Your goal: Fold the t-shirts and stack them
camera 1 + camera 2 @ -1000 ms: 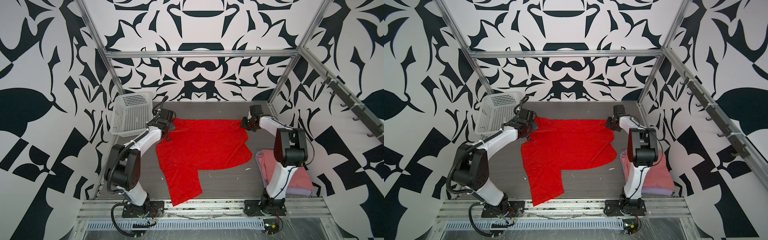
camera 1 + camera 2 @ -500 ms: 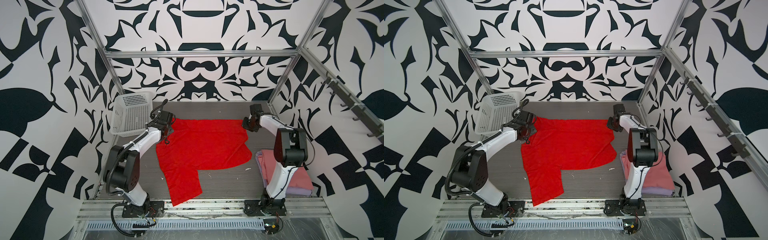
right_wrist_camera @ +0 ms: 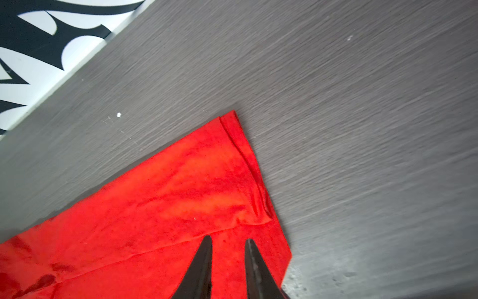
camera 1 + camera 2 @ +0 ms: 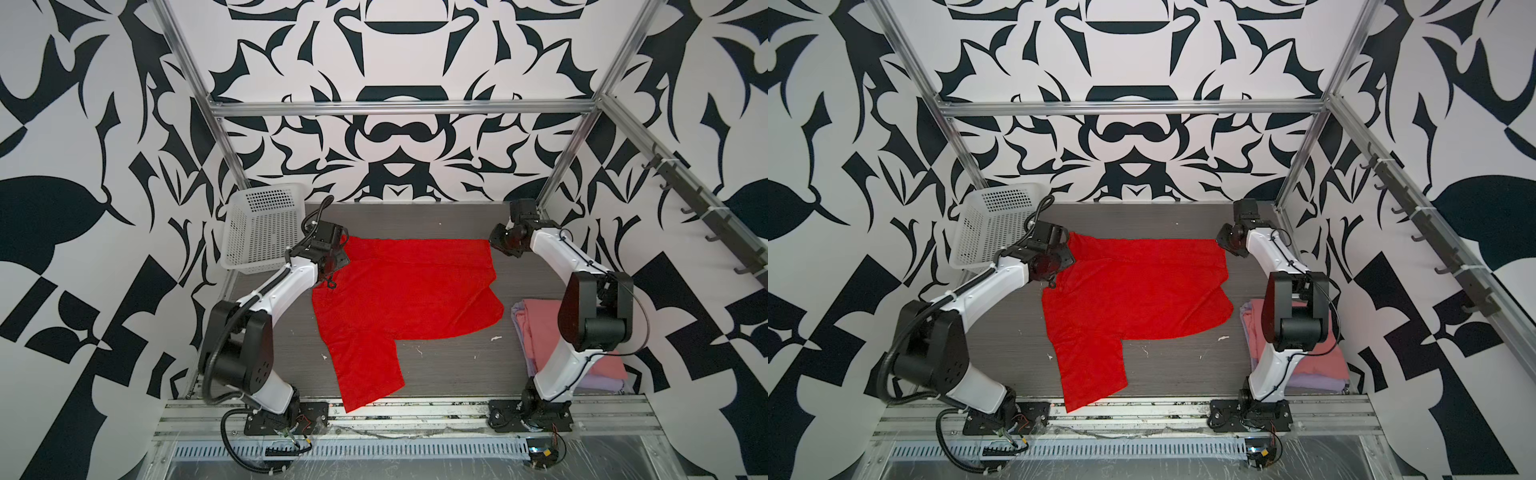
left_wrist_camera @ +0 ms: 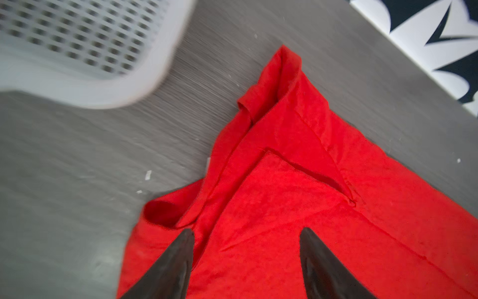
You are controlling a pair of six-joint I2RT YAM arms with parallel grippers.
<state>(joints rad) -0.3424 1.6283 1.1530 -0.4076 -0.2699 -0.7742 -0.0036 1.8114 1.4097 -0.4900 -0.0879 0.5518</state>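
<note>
Jaws of the left gripper (image 5: 247, 230) stand wide apart and those of the right gripper (image 3: 229, 238) narrowly apart, both empty, each just above a corner of the red shirt (image 4: 399, 291) spread on the bench (image 4: 415, 216). To fold cleanly, I'd pinch both cloth layers at each corner and lift evenly toward the pink shirt (image 4: 540, 328) side.

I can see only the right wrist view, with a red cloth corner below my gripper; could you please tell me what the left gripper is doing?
Observer: The left gripper is open over the red t-shirt's other far corner, beside the white basket.
Operator: Thanks. Is the shirt folded?
Observer: In both top views it lies mostly spread on the table, one flap reaching the near edge.
Operator: Any other shirts?
Observer: A folded pink t-shirt lies on a lavender t-shirt at the table's right side.
</note>
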